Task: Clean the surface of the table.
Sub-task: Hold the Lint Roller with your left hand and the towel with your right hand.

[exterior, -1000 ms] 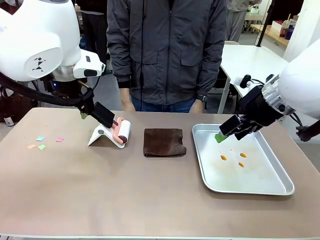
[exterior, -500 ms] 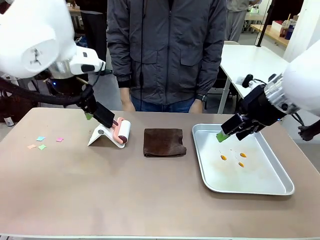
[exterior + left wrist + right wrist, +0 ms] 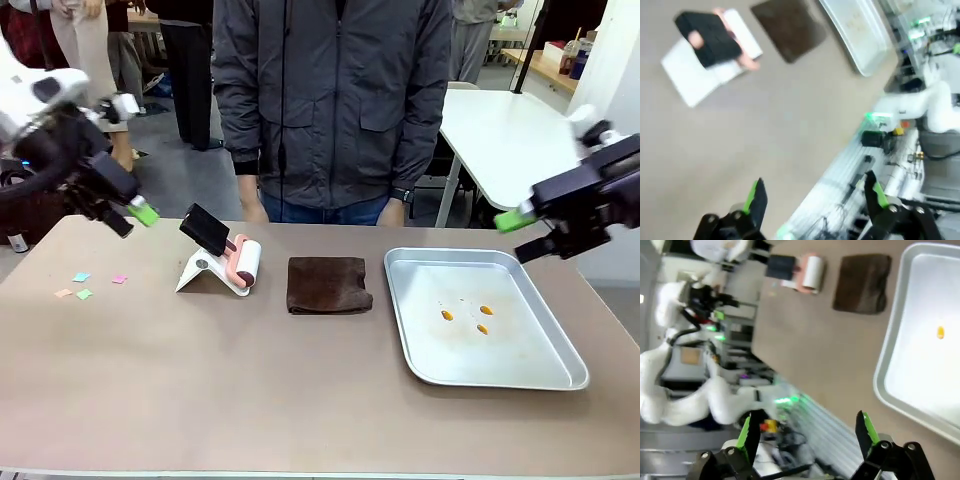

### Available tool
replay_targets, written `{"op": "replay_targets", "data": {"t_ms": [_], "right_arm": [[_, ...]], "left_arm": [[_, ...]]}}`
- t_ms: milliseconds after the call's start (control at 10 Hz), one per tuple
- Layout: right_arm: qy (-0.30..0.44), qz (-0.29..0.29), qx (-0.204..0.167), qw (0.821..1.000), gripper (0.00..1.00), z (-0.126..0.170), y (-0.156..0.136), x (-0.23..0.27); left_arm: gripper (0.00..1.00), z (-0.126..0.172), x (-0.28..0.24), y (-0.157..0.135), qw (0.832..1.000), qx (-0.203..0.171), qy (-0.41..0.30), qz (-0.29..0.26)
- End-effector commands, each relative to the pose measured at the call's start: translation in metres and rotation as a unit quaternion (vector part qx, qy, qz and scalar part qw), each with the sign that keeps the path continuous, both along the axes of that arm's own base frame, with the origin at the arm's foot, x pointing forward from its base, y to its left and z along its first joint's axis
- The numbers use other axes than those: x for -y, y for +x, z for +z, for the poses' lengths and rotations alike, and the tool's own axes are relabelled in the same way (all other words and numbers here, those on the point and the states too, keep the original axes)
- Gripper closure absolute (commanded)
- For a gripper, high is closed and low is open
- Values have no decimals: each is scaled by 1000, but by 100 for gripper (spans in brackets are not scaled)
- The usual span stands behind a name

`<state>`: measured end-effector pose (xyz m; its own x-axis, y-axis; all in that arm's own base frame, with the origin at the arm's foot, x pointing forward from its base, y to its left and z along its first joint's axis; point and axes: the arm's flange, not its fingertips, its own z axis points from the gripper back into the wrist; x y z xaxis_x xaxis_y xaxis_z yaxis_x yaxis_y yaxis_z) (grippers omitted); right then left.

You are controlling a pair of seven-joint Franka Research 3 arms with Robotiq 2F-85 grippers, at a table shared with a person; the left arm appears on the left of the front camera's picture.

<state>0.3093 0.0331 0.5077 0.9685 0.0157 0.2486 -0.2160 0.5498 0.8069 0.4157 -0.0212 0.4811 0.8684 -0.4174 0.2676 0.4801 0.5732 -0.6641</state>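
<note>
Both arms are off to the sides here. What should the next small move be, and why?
Probably keep drawing the left gripper back from the roller. Its jaws are open and empty, the roller stands near it on its stand, and paper scraps lie on the table's left.

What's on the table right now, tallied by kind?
Paper scraps: 4
Lint roller with stand: 1
Brown cloth: 1
Metal tray: 1
Orange bits in the tray: 3
Total on the table: 10
</note>
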Motion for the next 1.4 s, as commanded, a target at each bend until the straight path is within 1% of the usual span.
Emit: {"op": "replay_targets", "data": {"t_ms": [0,100,200,300,400,500,600,700,800,900,1000,1300], "right_arm": [[84,-91,-28,992,0,3,-15,49],[106,-122,-37,986,0,0,-21,75],[134,-135,-44,981,0,-5,-25,98],[155,-137,-48,977,0,-11,-28,113],[164,-162,-57,971,0,-21,-30,124],[176,-168,-52,969,0,-28,-34,128],[177,-170,-55,968,0,-34,-37,136],[175,-172,-58,968,0,-38,-39,144],[170,-166,-49,970,0,-41,-41,151],[169,-180,-73,966,0,-26,-28,154],[169,-180,-73,966,0,-26,-28,154],[169,-180,-73,966,0,-26,-28,154]], "left_arm": [[0,-22,-75,19,985,-111,-120,57],[0,-37,-113,19,973,-133,-174,79],[0,-52,-147,16,958,-149,-218,111],[0,-62,-176,17,943,-155,-258,141],[0,-71,-197,36,925,-159,-299,170],[0,-76,-208,47,916,-168,-306,199],[0,-82,-215,32,898,-166,-334,233],[0,-88,-218,6,883,-168,-349,265],[0,-90,-217,-16,881,-166,-351,271],[0,-90,-210,-19,892,-172,-323,266],[0,-98,-232,14,890,-173,-339,251],[0,-98,-232,14,890,-173,-339,251]]}}
